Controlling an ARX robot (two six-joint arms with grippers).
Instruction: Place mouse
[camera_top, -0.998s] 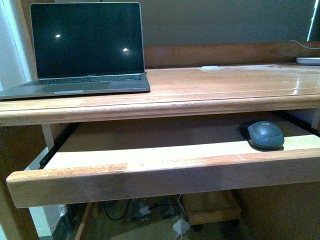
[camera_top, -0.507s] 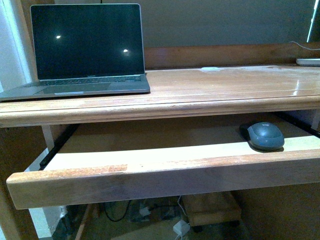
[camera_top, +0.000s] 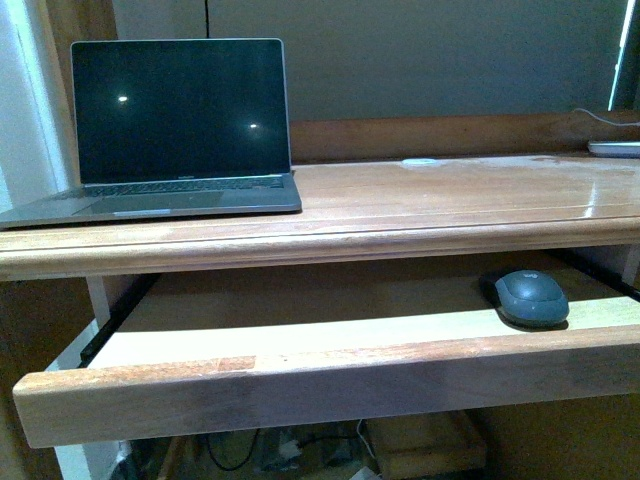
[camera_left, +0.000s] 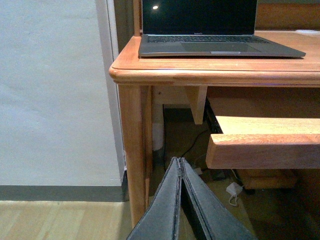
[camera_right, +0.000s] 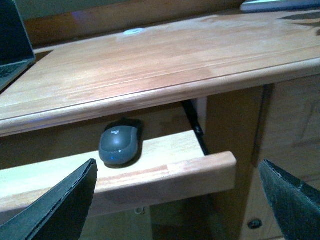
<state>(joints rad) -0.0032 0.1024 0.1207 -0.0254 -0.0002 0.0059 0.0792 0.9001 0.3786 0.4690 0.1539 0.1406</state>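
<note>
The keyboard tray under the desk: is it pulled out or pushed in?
Pulled out: the tray juts forward of the desktop, and the mouse lies on it.

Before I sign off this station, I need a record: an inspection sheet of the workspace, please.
Surface: wooden desk with pull-out tray drawn out.
Job's things: mouse on the tray's right part, no gripper touching it.
Clutter: open laptop, screen dark, on the desk's left; small white flat object near the back.
Grippers: left gripper shut, low by the desk leg; right gripper open, facing the mouse.
Cables: loose cables under the desk.
Surroundings: white wall, wooden floor.
</note>
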